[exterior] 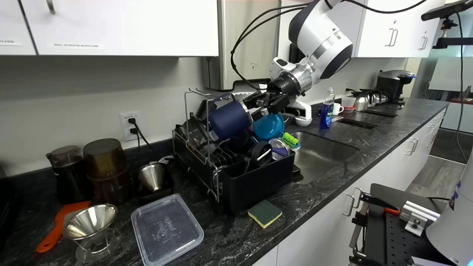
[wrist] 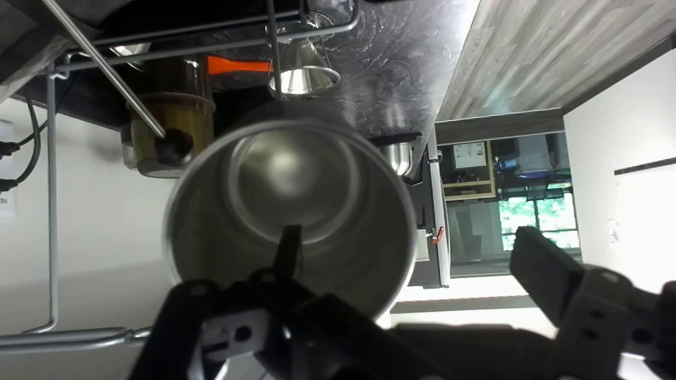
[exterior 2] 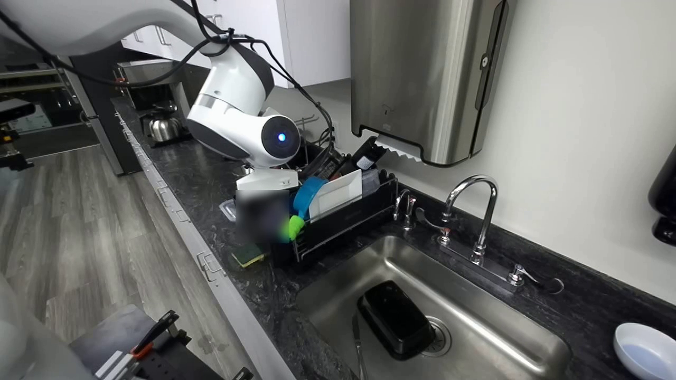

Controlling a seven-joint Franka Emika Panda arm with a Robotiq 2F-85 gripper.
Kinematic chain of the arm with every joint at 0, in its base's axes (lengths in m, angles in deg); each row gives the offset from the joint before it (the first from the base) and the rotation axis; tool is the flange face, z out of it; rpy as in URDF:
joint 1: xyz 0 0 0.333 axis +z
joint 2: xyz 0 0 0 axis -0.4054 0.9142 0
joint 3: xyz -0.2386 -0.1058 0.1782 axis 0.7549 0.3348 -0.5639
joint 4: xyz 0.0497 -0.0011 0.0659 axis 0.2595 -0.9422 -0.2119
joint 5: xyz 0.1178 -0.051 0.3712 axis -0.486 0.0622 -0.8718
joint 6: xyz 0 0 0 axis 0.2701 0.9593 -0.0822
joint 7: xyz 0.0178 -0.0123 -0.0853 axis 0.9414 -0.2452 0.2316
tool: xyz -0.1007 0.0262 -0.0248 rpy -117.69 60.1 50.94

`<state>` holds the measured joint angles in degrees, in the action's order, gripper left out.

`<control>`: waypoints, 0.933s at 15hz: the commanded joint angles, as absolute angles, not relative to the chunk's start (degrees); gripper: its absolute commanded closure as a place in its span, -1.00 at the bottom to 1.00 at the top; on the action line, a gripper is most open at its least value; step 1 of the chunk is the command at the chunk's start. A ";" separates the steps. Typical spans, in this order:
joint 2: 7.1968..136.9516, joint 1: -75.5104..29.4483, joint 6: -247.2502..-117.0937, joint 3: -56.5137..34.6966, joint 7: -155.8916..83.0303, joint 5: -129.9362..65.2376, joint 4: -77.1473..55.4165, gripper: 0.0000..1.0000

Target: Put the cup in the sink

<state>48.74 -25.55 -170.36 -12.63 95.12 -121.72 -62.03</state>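
The dark blue cup [exterior: 229, 120] lies tilted on its side on top of the dish rack, its mouth turned toward my gripper [exterior: 253, 108]. Seen from the wrist, the grey inside of the cup [wrist: 296, 174] fills the middle. My gripper [wrist: 417, 245] stands open: one of its fingers [wrist: 288, 250] reaches into the mouth, while the opposite one is outside, well apart from the wall. Whether the inner finger touches the cup, I cannot tell. The steel sink [exterior 2: 512, 351] lies beside the rack; an exterior view shows part of the sink [exterior: 321, 157] too. A blurred patch covers the hand's area in that fuller sink view.
The black dish rack [exterior: 258, 184] holds a turquoise bowl [exterior: 268, 126], a white plate [exterior 2: 338, 195] and other dishes. A black container [exterior 2: 396, 319] and a utensil lie in the sink, below the faucet [exterior 2: 483, 211]. A metal towel dispenser [exterior 2: 422, 79] hangs above the rack.
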 commanded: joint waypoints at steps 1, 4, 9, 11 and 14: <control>50.11 -25.71 -170.99 -13.11 97.61 -123.40 -61.10 -1.00; 50.26 -25.65 -171.08 -13.19 97.60 -123.32 -61.01 -1.00; 50.56 -25.50 -171.12 -13.46 97.56 -123.18 -60.89 -1.00; 50.63 -25.47 -171.13 -13.59 97.51 -123.12 -60.86 -1.00; 50.70 -25.46 -170.93 -13.59 97.71 -122.88 -60.79 -0.32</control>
